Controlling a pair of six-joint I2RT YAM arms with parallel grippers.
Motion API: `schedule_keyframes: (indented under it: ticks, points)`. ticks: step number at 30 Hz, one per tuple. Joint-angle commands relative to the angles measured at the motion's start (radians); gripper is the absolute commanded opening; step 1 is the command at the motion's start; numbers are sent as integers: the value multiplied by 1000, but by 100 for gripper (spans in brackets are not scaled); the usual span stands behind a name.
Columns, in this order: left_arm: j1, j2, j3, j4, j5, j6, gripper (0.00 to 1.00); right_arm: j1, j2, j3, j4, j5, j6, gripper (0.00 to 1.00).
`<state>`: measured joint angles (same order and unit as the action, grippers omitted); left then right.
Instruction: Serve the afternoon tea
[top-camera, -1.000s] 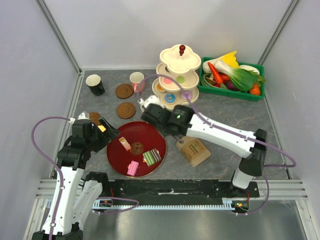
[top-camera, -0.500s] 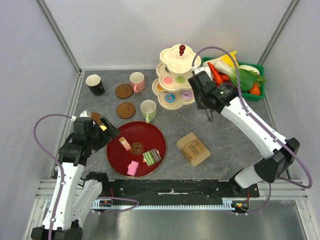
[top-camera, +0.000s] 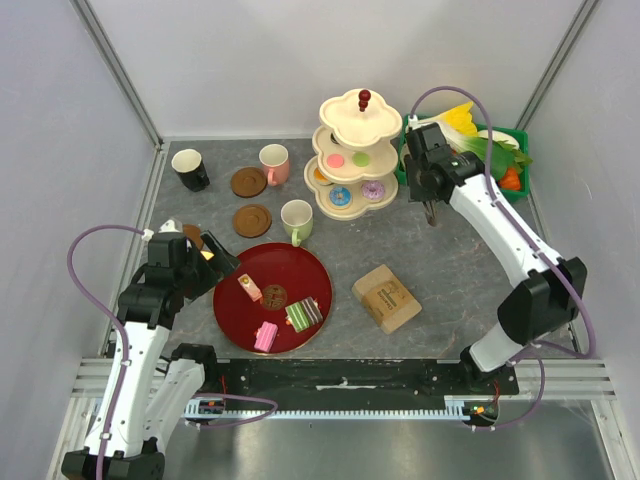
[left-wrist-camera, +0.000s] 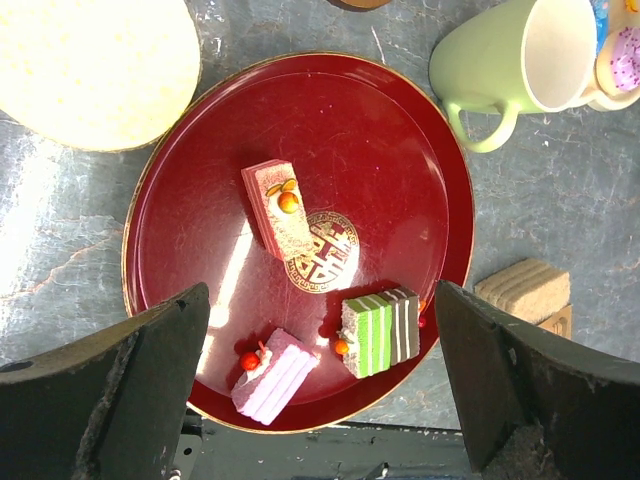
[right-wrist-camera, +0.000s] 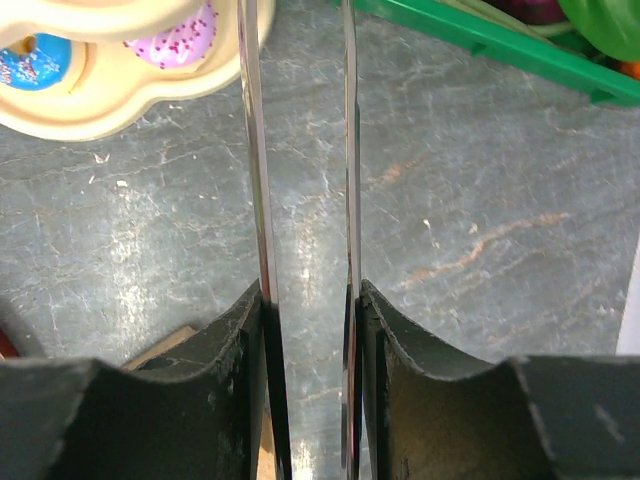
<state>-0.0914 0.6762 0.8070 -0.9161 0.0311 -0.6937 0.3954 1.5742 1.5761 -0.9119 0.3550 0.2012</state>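
A red tray at the front centre carries three cake slices: pink-and-orange, green-striped and pink. My left gripper hovers at the tray's left edge, open and empty; its wrist view shows the tray and slices between the wide fingers. A pale-green mug stands just behind the tray. The tiered stand holds donuts and macarons. My right gripper hangs right of the stand, jaws a narrow gap apart around metal tongs over bare table.
A pink mug, a black mug and two brown coasters sit at the back left. A tan block lies right of the tray. The green crate of vegetables stands at the back right.
The right arm has moved the metal tongs away from the pale-green mug behind the tray and swung right, past the stand toward the crate. The left arm has barely moved.
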Motion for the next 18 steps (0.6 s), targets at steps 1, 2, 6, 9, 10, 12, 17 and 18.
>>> schedule_keyframes:
  ticks: [1, 2, 6, 9, 10, 12, 17, 18]
  points:
    - [1, 2, 40, 34, -14, 42, 99, -1, 70, 99, 77, -53, -42, 40]
    - [1, 3, 41, 33, -14, 45, 99, 0, 88, 116, 74, -59, -46, 40]
    - [1, 5, 47, 25, -22, 46, 99, -3, 154, 180, 68, -70, -59, 40]
    - [-1, 5, 50, 23, -28, 45, 99, -1, 188, 214, 76, -91, -71, 40]
    - [2, 5, 52, 23, -27, 46, 99, 0, 197, 222, 82, -94, -75, 40]
    - [1, 5, 54, 23, -27, 46, 99, -1, 217, 237, 88, -97, -86, 40]
    - [-1, 16, 54, 23, -28, 42, 99, 2, 253, 251, 103, -111, -98, 40]
    - [1, 14, 54, 23, -28, 42, 99, -1, 256, 249, 110, -117, -101, 40]
